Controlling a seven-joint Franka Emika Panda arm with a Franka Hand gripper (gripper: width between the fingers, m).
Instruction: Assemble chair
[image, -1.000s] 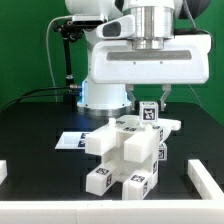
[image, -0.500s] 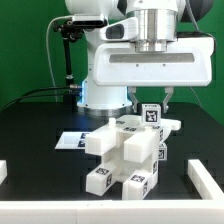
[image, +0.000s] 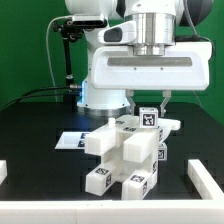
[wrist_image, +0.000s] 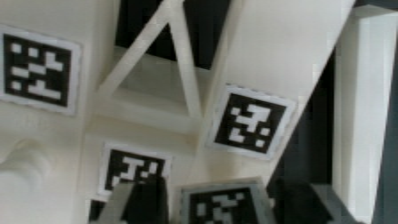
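While the black tabletop (image: 30, 150) carries the chair (image: 122, 152) at its middle, a blocky white cluster of posts and panels that appear joined, the step in hand is judged to be the seating of one small tagged cube at the cluster's one o'clock. That cube is straddled from above by the tool (image: 149, 103), whose jaws are set at a middling width. The cube is clamped. Opening the jaws to let go of the cube is thought to be called for next. The marker board (image: 70, 140) lies at the chair's ten o'clock. Small black-and-white tags (wrist_image: 249, 122) are borne on some of the visible faces of the hard-edged plastic.
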